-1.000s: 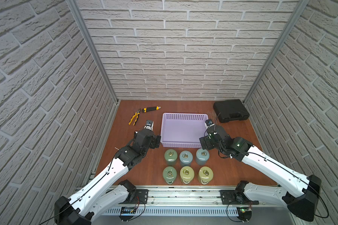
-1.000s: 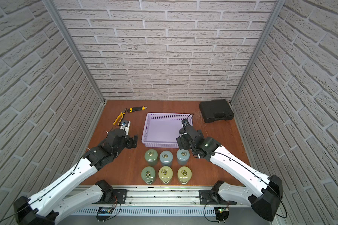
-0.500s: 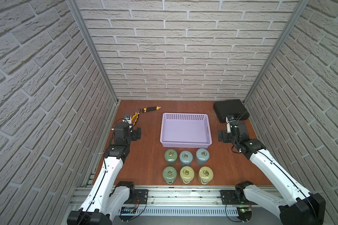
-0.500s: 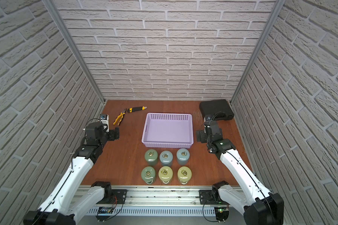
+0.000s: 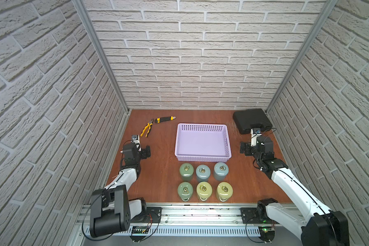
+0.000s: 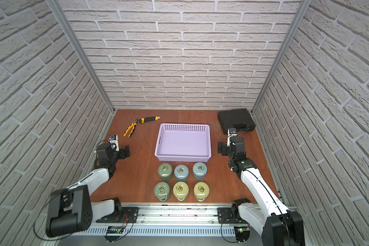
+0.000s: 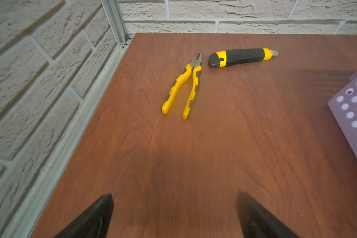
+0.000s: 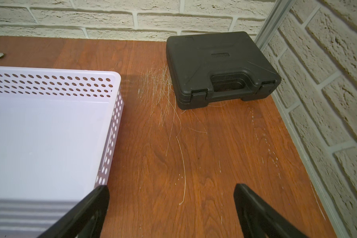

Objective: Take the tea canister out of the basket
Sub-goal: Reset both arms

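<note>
Well, from my console the job looks finished. The basket [image 5: 202,140] sits in the middle of both top views with nothing in it, its pale floor bare from wall to wall, and the right wrist camera shows the same empty inside.

All six canisters [image 5: 203,173] stand upright on the table [image 5: 162,170] just below the basket in the frame, in two tidy rows of three. The back row is close to the basket's near wall but, as far as I can tell, not touching it. Each has a ring pull lying on its lid. I read that neat grid as deliberate: spaced enough for a jaw to slip between neighbours, and clear of the basket so none could be mistaken for one left inside.

My left gripper [image 5: 144,152] is still moving at centre left of the frame, well apart from the basket. Its wrist camera shows the two black fingers [image 7: 95,216] spread wide with only bare wood between them. The right gripper [image 5: 245,148] mirrors it at centre right, near the basket's side wall, equally wide and empty. One finger [image 8: 87,212] overlaps the basket's corner in its wrist view. I take both poses as on the way to a rest stance, with the arms out to the sides so they shade nothing.

Pliers [image 5: 147,130] and a knife [image 5: 165,119] lie in the upper left part of the table, and a shut black case [image 5: 251,121] in the upper right. None of them has a part in this, I judge.
</note>
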